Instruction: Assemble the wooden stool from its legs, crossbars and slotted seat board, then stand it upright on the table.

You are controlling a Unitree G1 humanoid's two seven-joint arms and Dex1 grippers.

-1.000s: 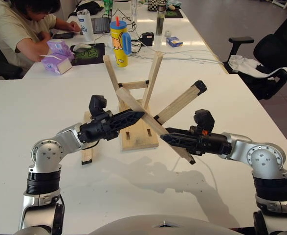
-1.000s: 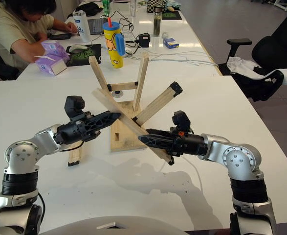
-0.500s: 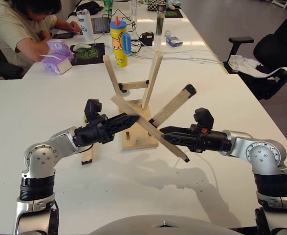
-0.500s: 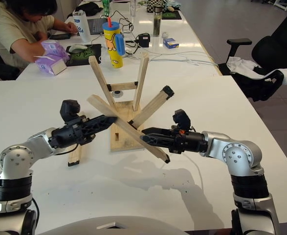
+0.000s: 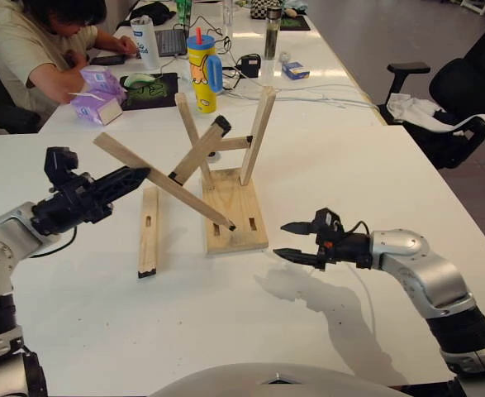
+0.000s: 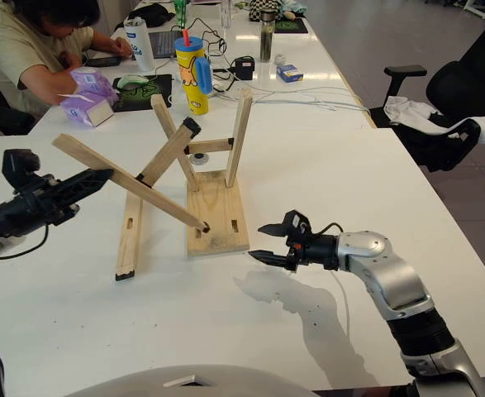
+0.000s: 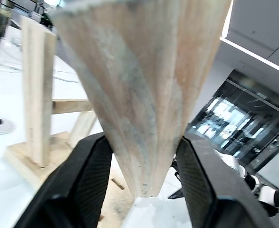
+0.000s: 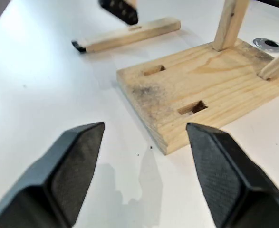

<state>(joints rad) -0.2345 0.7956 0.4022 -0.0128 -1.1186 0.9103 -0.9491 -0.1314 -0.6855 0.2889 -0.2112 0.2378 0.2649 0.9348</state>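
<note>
left claw point(image 5: 136, 175) clamped on leg point(image 5: 188, 203), swung leftward since before, right claw point(image 5: 282, 240) let go, now spread wide beside board point(image 5: 244, 217)

We are looking past the right gripper point(image 8: 144, 125), its 2 black fingers point(image 8: 72, 171) standing spread apart over the white table point(image 8: 44, 85). Beyond, the slotted seat board point(image 8: 210, 90) is lying flat, 2 slots point(image 8: 192, 108) empty, 2 legs point(image 8: 229, 23) standing in it. A loose leg point(image 8: 129, 35) is lying behind.
</note>
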